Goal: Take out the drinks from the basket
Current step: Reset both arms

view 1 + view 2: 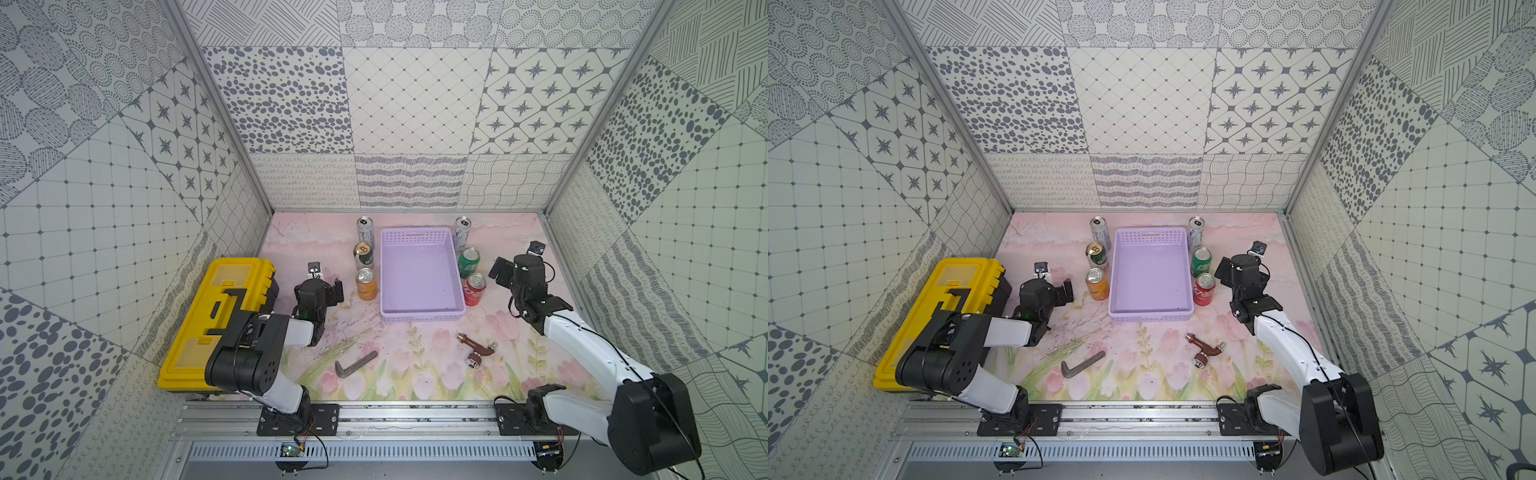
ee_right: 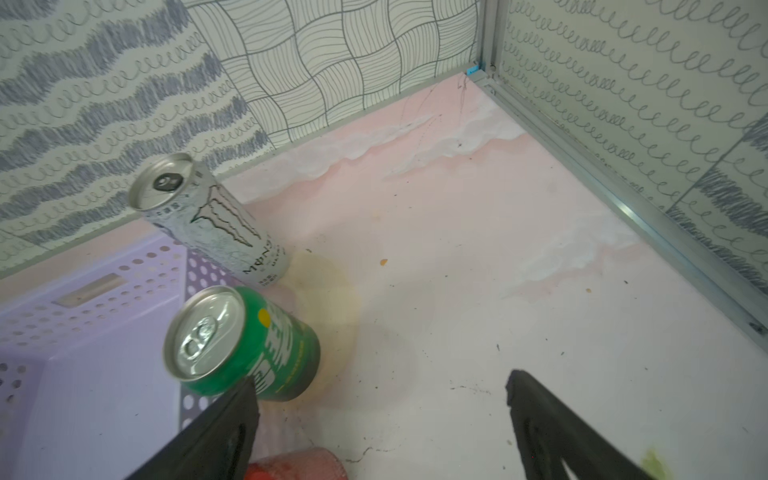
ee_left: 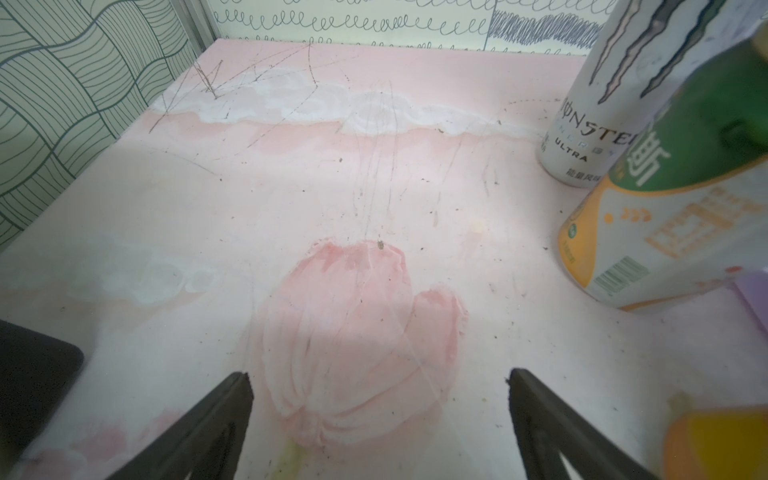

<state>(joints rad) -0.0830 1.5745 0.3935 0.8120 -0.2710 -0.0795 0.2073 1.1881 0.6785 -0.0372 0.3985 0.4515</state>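
Observation:
The lavender basket (image 1: 422,318) stands in the middle of the table with nothing in it. Three drinks stand upright along its left side: a slim silver can (image 1: 365,230), a dark green-white can (image 1: 363,257) and an orange can (image 1: 366,286). Along its right side stand a slim silver can (image 1: 462,232), a green can (image 1: 469,262) and a red can (image 1: 475,289). My left gripper (image 3: 378,378) is open over bare table, left of the orange can (image 3: 715,444). My right gripper (image 2: 380,384) is open and holds nothing, just right of the green can (image 2: 257,345) and red can (image 2: 291,467).
A yellow toolbox (image 1: 216,316) lies at the left edge beside my left arm. A grey L-shaped hex key (image 1: 353,365) and a brown tap fitting (image 1: 476,347) lie in front of the basket. Patterned walls close in the back and both sides.

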